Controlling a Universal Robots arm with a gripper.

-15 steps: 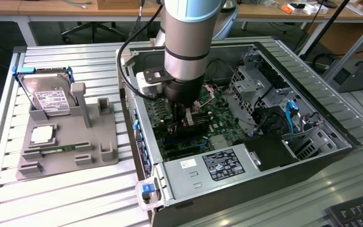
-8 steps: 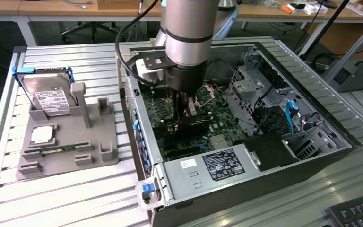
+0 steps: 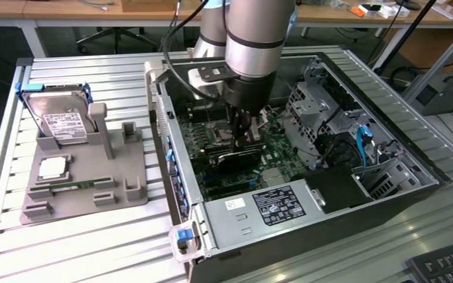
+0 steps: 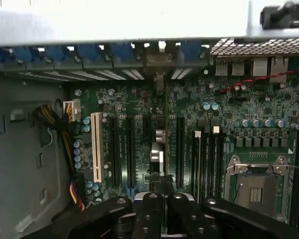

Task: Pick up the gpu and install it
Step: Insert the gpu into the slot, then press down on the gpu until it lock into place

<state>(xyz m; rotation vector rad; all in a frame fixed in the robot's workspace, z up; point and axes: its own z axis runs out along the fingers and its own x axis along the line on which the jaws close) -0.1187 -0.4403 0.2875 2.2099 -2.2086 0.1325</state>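
The gpu (image 3: 238, 158) stands on edge in a slot of the green motherboard (image 3: 278, 150) inside the open computer case. In the wrist view the gpu (image 4: 159, 149) runs edge-on between the black slots, and its metal bracket end meets the case's rear slot row. My gripper (image 3: 248, 140) hangs straight down into the case, directly over the card. Its black fingers (image 4: 152, 209) are shut together at the card's upper edge. Whether they pinch the card or only rest on it I cannot tell.
A grey holder (image 3: 124, 188) at the exterior view's left carries a silver hard drive (image 3: 65, 121), a processor (image 3: 53, 168) and a green RAM stick (image 3: 69, 186). The power supply (image 3: 278, 206) and drive cage (image 3: 317, 106) crowd the case. A keyboard (image 3: 447, 265) lies at the near corner.
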